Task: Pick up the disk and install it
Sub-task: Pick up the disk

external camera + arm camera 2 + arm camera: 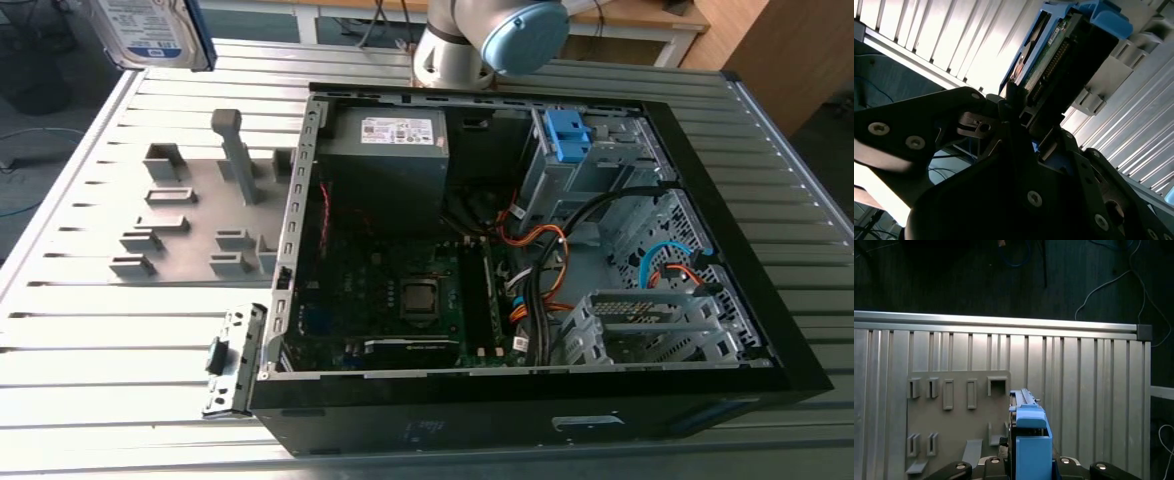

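The disk (147,30) hangs high at the exterior view's upper left, its blue-and-white label facing the camera and a blue carrier edge down one side. In the second wrist view the disk (1066,47) shows its connector end and blue frame, and my gripper (1021,117) is shut on its near end with dark fingers (1004,107) on either side. Seen edge-on in the first wrist view, the disk (1029,440) rises from my gripper (1029,465), well above the ribbed table.
An open black computer case (534,405) lies on the ribbed aluminium table (120,330), with a blue clip (567,135) at its drive bay and a grey box (387,165) beside it. A grey slotted fixture plate (187,220) lies left of the case.
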Available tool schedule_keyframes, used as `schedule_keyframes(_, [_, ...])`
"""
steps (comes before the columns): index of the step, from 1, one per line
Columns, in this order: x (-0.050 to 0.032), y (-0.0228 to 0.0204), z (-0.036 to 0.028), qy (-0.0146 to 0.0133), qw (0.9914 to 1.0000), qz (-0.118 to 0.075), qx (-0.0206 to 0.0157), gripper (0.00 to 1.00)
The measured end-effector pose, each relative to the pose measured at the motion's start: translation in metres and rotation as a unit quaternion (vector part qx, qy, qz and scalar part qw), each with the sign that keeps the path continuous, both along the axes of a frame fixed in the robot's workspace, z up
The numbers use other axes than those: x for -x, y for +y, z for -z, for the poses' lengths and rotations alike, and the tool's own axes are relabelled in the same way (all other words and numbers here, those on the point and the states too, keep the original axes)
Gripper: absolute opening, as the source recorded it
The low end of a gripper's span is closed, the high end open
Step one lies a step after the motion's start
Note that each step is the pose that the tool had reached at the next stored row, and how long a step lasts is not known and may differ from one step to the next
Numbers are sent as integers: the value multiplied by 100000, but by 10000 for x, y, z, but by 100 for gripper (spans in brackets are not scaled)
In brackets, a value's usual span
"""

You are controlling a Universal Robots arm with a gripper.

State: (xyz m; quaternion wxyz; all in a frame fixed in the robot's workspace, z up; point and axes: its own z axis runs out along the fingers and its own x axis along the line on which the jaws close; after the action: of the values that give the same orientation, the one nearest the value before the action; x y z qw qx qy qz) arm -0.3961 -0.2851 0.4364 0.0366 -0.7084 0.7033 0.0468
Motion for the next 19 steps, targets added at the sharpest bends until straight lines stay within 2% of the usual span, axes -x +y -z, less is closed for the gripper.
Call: schedule_keyframes(19, [0,0,-178,-2,100000,1,-249,36])
